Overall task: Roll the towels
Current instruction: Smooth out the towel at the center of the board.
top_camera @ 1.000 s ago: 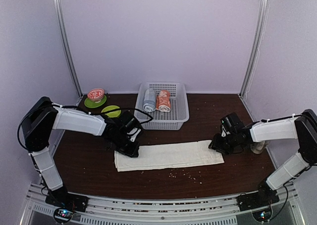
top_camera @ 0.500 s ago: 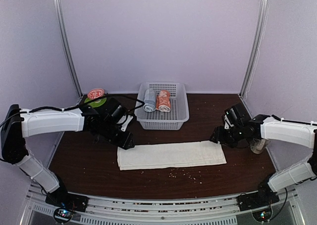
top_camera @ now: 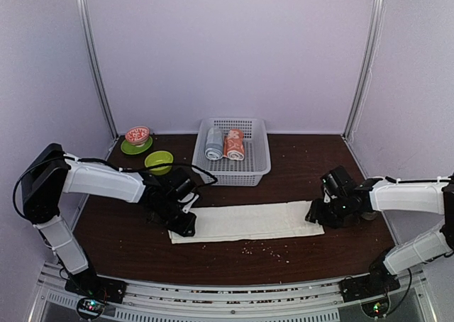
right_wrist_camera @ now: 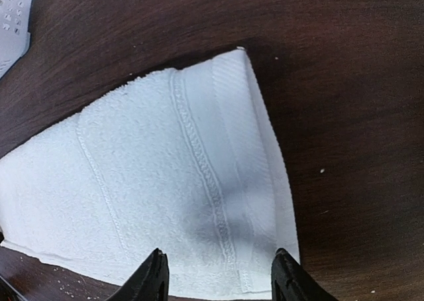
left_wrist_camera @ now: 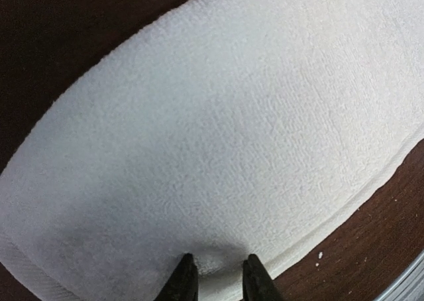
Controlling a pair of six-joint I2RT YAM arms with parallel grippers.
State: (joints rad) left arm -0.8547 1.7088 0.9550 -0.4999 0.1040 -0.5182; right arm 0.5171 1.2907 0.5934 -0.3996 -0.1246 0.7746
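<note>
— Cream-white towel (top_camera: 245, 221): where does it lie?
— Flat on the dark wood-grain table (top_camera: 284, 184), one long terry strip with a ribbed hem, between the arms.
— Grippers?
— On its left end the left gripper (left_wrist_camera: 218, 281) presses down, tips narrowly apart; whether cloth is pinched, I cannot tell. Jaws wide, the right gripper (right_wrist_camera: 218, 274) straddles the hem, holding nothing.
— Others?
— One white mesh basket (top_camera: 259, 169) holds two: salmon-orange roll (top_camera: 235, 145), grey-blue roll (top_camera: 213, 144).

No legible text, brand or number anywhere. Red-white pattern on the dish (top_camera: 137, 134) left of the basket (top_camera: 255, 167) is too small to read.
</note>
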